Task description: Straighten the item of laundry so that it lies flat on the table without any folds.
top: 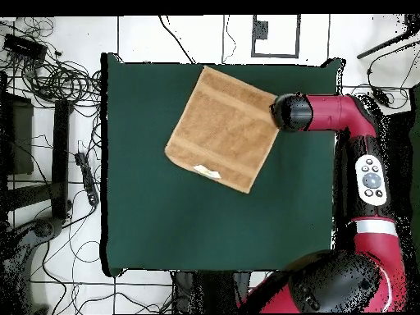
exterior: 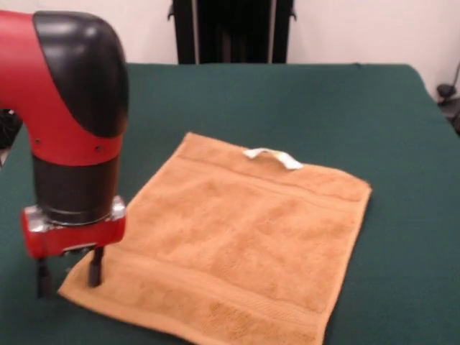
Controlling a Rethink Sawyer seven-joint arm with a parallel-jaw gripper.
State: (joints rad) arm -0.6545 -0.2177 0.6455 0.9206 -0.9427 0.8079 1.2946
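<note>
Towel [exterior: 237,244]: one is seen, golden-orange, spread flat on the table [exterior: 287,100], turned at a slant.
Tag [exterior: 273,157]: one white loop is seen on the towel's far edge.
Gripper [exterior: 68,277]: one is seen, spread apart, nothing is held; one finger [exterior: 95,269] is set on the towel's corner, the other just off it.

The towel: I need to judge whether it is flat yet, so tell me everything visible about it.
The towel is golden-orange terry with woven border bands and a white tag loop on its far edge. It lies spread open on the green table, set at an angle, with no fold showing. The gripper stands at its left corner in the front view, fingers apart, one at the towel's edge.
</note>
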